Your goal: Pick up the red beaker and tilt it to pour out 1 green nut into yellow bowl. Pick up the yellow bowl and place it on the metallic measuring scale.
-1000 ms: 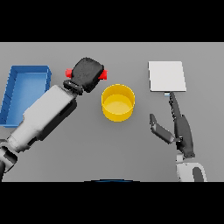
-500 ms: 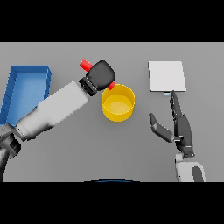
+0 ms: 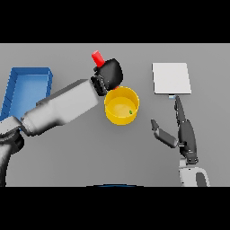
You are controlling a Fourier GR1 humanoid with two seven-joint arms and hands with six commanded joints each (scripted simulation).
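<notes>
To the left of the left hand (image 3: pixel 109 74) lies a blue tray (image 3: pixel 27 76). The hand's fingers are curled round the red beaker (image 3: pixel 97 57), which juts up and left from the fist, over the yellow bowl's (image 3: pixel 120 116) rear rim. A green nut (image 3: pixel 130 112) lies inside. Further right, the right hand (image 3: pixel 183 130) rests with fingers straight, fingertips just below the metallic scale (image 3: pixel 171 78).
</notes>
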